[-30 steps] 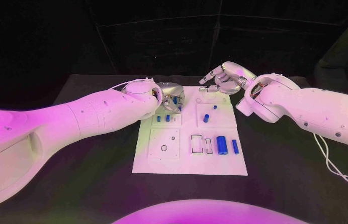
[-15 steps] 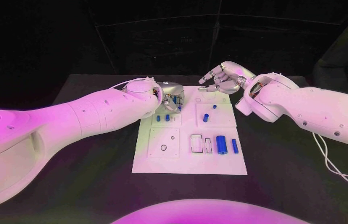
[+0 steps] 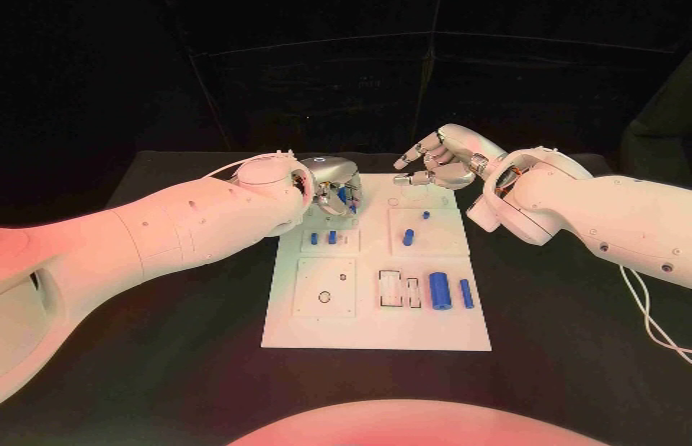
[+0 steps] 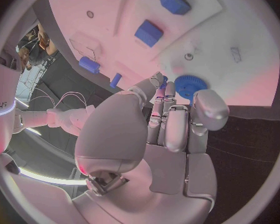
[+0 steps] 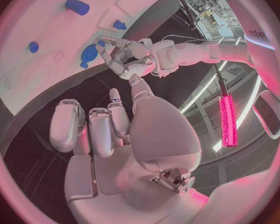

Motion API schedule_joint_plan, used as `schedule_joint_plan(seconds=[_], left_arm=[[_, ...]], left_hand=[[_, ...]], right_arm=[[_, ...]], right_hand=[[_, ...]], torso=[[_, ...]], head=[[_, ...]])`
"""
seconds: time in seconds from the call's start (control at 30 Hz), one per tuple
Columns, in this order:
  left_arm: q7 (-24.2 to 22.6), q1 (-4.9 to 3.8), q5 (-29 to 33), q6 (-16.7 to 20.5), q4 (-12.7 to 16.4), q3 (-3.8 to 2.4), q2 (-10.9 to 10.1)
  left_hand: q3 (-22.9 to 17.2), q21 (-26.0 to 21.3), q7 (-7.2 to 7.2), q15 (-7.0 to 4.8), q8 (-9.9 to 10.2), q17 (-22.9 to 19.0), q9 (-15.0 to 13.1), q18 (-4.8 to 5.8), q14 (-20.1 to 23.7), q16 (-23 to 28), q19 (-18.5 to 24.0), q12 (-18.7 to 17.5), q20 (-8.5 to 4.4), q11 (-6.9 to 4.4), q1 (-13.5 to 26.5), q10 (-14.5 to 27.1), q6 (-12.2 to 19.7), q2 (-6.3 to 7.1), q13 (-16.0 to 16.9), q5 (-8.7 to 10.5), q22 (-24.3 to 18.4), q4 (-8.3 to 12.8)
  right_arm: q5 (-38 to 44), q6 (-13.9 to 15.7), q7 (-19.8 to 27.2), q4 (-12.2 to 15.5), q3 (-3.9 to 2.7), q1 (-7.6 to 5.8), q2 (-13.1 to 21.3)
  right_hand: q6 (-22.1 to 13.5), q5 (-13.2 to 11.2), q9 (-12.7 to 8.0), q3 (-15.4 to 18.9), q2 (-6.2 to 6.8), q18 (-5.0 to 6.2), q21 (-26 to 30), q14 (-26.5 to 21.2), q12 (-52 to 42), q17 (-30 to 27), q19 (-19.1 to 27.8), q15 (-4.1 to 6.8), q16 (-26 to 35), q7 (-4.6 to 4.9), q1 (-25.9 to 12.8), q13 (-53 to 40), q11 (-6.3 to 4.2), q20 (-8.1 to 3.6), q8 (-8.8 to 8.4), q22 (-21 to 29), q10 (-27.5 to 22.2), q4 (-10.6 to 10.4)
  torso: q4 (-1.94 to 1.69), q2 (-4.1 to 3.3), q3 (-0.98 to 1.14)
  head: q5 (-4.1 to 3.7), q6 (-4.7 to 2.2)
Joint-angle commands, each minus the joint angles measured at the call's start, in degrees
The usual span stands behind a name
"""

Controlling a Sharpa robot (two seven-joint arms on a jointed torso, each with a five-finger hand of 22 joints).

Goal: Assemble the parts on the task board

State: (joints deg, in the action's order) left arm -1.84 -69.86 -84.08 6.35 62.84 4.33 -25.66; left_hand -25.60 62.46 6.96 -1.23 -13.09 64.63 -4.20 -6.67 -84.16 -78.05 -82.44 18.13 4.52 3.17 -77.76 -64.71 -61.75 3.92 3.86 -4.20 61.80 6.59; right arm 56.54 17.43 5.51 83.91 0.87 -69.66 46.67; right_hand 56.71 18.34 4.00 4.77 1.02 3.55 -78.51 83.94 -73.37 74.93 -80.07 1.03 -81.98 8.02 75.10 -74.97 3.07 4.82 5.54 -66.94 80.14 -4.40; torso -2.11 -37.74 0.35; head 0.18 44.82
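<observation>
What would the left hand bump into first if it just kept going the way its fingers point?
Probably the blue gear on the task board: the left hand has its fingertips right at it, though contact is unclear.

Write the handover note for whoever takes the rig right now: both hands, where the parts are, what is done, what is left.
Left hand: over the far left corner of the task board, fingers at a blue gear there; a firm grip cannot be told.
Right hand: above the board's far edge, fingers curled, holding nothing.
Parts: two small blue pieces near the left hand, two blue pegs mid-board, a large blue cylinder and a slimmer one at the near right.
Done: hard to judge.
Left: several recesses stay unfilled; the loose parts still need seating.
</observation>
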Motion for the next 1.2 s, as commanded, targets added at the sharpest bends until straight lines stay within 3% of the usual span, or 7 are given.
schedule_joint_plan(seconds=[0.03,0.2,0.57,0.77,1.03,1.2], left_arm=[[0.0,-0.19,0.4,2.2,2.4,-1.26,-1.6],[0.6,-0.30,2.1,1.8,5.5,-2.39,-4.5],[2.0,-0.34,3.4,-1.5,6.7,-2.66,-8.3],[2.2,-0.01,3.6,-2.3,5.8,-2.27,-8.3],[2.0,0.51,3.6,-3.4,4.3,-0.91,-7.6],[2.0,0.83,3.6,-4.0,3.9,-0.54,-7.4]], left_hand=[[-0.4,0.4,0.08,-0.36,0.3,-0.1,0.0,0.41,-1.4,-0.3,0.1,-0.3,-0.43,0.03,0.5,-0.5,-0.4,-0.16,0.0,0.10,0.1,0.0],[-0.5,0.6,0.10,-0.35,0.4,-0.2,0.0,0.46,-1.4,-0.3,0.0,-0.5,-0.42,0.04,0.6,-0.6,-0.5,-0.03,0.1,0.12,0.4,0.0],[-0.7,1.0,0.05,-0.35,0.6,-0.6,-0.1,0.56,-1.4,-0.2,-0.1,-0.9,-0.41,0.02,1.3,-1.1,-0.8,0.38,0.1,0.20,0.9,0.1],[-0.7,1.0,0.03,-0.36,0.7,-0.6,-0.1,0.55,-1.3,-0.2,0.0,-1.1,-0.41,0.00,1.6,-1.2,-0.9,0.54,0.1,0.23,0.9,0.1],[-0.7,1.0,0.04,-0.35,0.8,-0.8,-0.1,0.55,-1.3,-0.1,0.0,-1.3,-0.40,0.03,1.8,-1.3,-0.8,0.69,0.1,0.24,1.0,0.0],[-0.7,1.0,0.04,-0.35,0.8,-0.8,-0.1,0.55,-1.3,-0.1,0.0,-1.3,-0.40,0.03,1.8,-1.3,-0.8,0.69,0.1,0.24,1.0,0.0]], right_arm=[[-0.2,0.1,0.6,0.0,-0.03,-0.10,0.1],[-0.2,0.1,0.6,0.0,-0.03,-0.10,0.2],[-0.2,0.0,0.5,-0.1,-0.03,-0.10,0.3],[-0.2,0.0,0.6,-0.2,-0.03,-0.09,0.2],[-0.2,-0.1,0.6,-0.3,-0.03,-0.09,0.1],[-0.2,-0.1,0.6,-0.3,-0.03,-0.09,0.1]], right_hand=[[0.1,0.3,0.0,0.3,-0.68,0.94,0.3,3.1,0.1,1.2,-0.2,0.39,0.2,-0.02,0.1,-1.9,-0.07,-0.19,0.32,0.0,-0.2,0.0],[0.1,0.3,0.0,0.3,-0.68,0.94,0.3,3.1,0.1,1.2,-0.2,0.39,0.2,-0.02,0.1,-1.9,-0.07,-0.19,0.32,0.0,-0.2,0.0],[0.1,0.3,0.0,0.3,-0.68,0.94,0.3,3.1,0.1,1.2,-0.2,0.39,0.2,-0.02,0.1,-1.9,-0.07,-0.19,0.32,0.0,-0.2,0.0],[0.1,0.3,0.0,0.3,-0.68,0.94,0.3,3.1,0.1,1.2,-0.2,0.39,0.2,-0.02,0.1,-1.9,-0.07,-0.19,0.32,0.0,-0.2,0.0],[0.1,0.3,0.0,0.3,-0.68,0.94,0.3,3.1,0.1,1.2,-0.2,0.39,0.2,-0.02,0.1,-1.9,-0.07,-0.19,0.32,0.0,-0.2,0.0],[0.1,0.3,0.0,0.3,-0.68,0.94,0.3,3.1,0.1,1.2,-0.2,0.39,0.2,-0.02,0.1,-1.9,-0.07,-0.19,0.32,0.0,-0.2,0.0]], torso=[[0.00,-0.01,-0.03],[-0.22,0.05,0.01],[0.00,-0.06,-0.04],[0.08,-0.09,-0.04],[0.08,-0.11,0.04],[0.06,-0.09,0.03]], head=[[0.20,-0.11],[0.14,-0.15],[0.46,-0.20],[0.59,-0.16],[0.68,-0.03],[0.73,0.07]])
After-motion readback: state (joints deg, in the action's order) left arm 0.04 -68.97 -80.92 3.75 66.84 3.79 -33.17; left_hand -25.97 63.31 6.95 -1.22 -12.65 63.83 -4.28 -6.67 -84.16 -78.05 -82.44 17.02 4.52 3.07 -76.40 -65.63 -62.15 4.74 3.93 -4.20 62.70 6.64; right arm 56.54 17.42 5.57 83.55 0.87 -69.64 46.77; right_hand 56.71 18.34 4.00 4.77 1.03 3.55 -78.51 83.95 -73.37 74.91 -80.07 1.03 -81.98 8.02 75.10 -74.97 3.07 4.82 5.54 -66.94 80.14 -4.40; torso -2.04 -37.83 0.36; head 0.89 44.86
